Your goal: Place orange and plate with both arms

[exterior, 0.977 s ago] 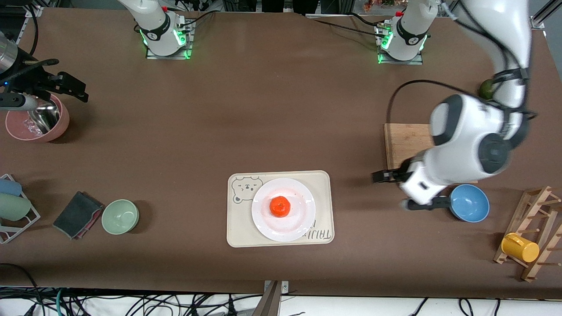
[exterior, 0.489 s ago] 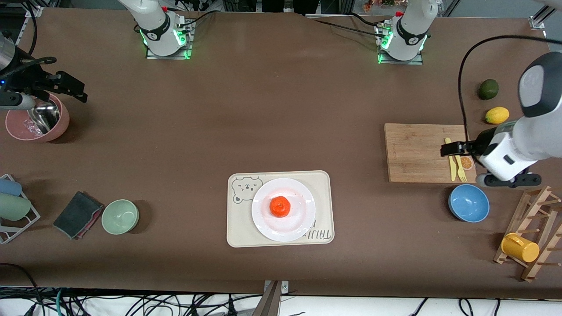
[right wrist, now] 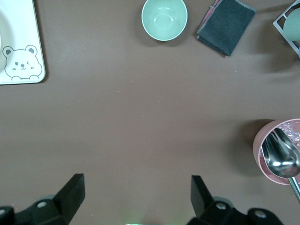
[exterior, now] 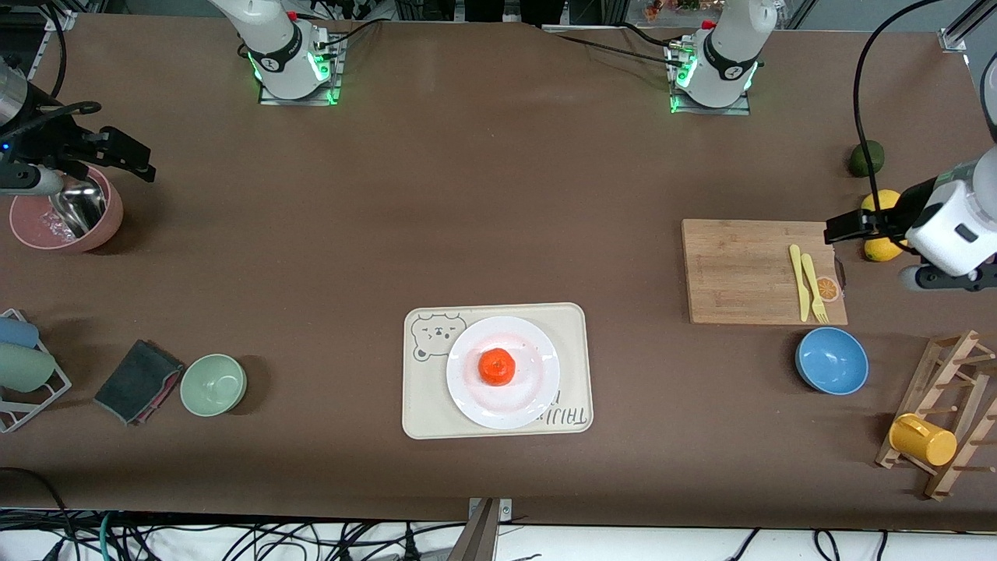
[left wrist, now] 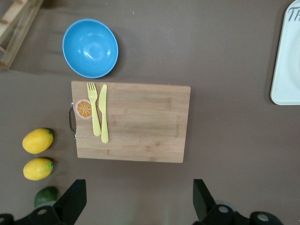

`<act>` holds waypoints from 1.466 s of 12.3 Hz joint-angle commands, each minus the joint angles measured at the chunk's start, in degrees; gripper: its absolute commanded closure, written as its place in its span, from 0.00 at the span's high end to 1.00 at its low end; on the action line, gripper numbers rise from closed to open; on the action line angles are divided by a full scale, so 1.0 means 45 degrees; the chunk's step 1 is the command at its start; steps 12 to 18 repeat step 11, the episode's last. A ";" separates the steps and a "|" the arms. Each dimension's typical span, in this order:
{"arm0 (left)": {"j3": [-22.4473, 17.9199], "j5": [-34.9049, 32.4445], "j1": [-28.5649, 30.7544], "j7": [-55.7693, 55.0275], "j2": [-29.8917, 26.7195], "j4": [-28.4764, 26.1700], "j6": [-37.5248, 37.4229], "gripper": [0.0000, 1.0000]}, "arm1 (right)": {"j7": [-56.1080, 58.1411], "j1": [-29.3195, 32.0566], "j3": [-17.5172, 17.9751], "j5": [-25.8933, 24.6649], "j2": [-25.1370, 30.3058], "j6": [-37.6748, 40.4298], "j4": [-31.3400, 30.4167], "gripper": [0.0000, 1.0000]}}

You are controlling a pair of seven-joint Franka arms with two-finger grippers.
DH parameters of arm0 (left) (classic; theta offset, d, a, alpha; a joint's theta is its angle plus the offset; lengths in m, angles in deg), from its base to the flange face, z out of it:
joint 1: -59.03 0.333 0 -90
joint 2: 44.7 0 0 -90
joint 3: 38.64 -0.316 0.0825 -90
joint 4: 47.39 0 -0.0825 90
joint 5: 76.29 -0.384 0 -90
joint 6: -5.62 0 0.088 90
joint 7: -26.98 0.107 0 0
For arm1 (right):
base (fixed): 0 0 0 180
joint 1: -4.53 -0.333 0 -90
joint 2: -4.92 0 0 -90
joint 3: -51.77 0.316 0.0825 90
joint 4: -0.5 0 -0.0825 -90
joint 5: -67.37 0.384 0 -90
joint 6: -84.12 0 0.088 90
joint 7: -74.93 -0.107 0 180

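I see the orange [exterior: 496, 366] resting on the plate [exterior: 537, 389], lower centre of the front view; the job looks done. Left gripper [exterior: 845, 227] at right edge and right gripper [exterior: 117, 160] at upper left both spread, empty.

A wide brown table [exterior: 483, 195] fills nearly the whole front view, its surface matte and evenly lit, with soft shadows beside the things on it. Along its nearest edge, a tangle of dark cables [exterior: 234, 538] lies on what seems to be a pale floor [exterior: 623, 545]. Metal framing [exterior: 962, 23] shows at one upper corner.
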 commanded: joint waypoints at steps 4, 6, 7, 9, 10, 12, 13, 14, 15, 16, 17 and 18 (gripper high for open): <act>0.0154 -0.0327 -0.0094 0.0363 -0.2646 -0.2669 0.1159 1.00 | 0.0127 -0.0009 -0.0012 0.0191 -0.0157 0.0301 0.0423 1.00; 0.0018 -0.0346 0.0003 0.0692 -0.2628 -0.2669 0.1315 1.00 | 0.0127 -0.0009 -0.0012 0.0172 -0.0157 0.0282 0.0423 1.00; -0.0157 -0.0230 0.0004 0.0946 -0.2570 -0.2591 0.1315 1.00 | 0.0127 -0.0009 -0.0012 0.0172 -0.0157 0.0282 0.0423 1.00; -0.0354 -0.0287 -0.0133 0.1123 -0.2570 -0.2649 0.1685 1.00 | 0.0127 -0.0009 -0.0012 0.0172 -0.0157 0.0301 0.0482 1.00; -0.0354 -0.0365 -0.0094 0.1163 -0.2589 -0.2649 0.1667 1.00 | 0.0127 -0.0009 -0.0012 0.0172 -0.0157 0.0301 0.0482 1.00; -0.0354 -0.0365 0.0022 0.1183 -0.2550 -0.2649 0.1667 1.00 | 0.0127 -0.0028 0.0007 0.0172 -0.0157 0.0301 0.0482 1.00; -0.0354 -0.0365 0.0022 0.1183 -0.2550 -0.2649 0.1667 1.00 | 0.0127 -0.0028 0.0007 0.0172 -0.0157 0.0301 0.0482 1.00; -0.0354 -0.0365 0.0022 0.1183 -0.2550 -0.2649 0.1667 1.00 | 0.0127 -0.0028 0.0007 0.0172 -0.0157 0.0301 0.0482 1.00; -0.0354 -0.0365 0.0022 0.1183 -0.2550 -0.2649 0.1667 1.00 | 0.0127 -0.0028 0.0007 0.0172 -0.0157 0.0301 0.0482 1.00; -0.0354 -0.0365 0.0022 0.1183 -0.2550 -0.2649 0.1667 1.00 | 0.0127 -0.0028 0.0007 0.0172 -0.0157 0.0301 0.0482 1.00; -0.0354 -0.0365 0.0022 0.1183 -0.2550 -0.2649 0.1667 1.00 | 0.0127 -0.0028 0.0007 0.0172 -0.0157 0.0301 0.0482 1.00; -0.0354 -0.0365 0.0022 0.1183 -0.2550 -0.2649 0.1667 1.00 | 0.0127 -0.0028 0.0007 0.0172 -0.0157 0.0301 0.0482 1.00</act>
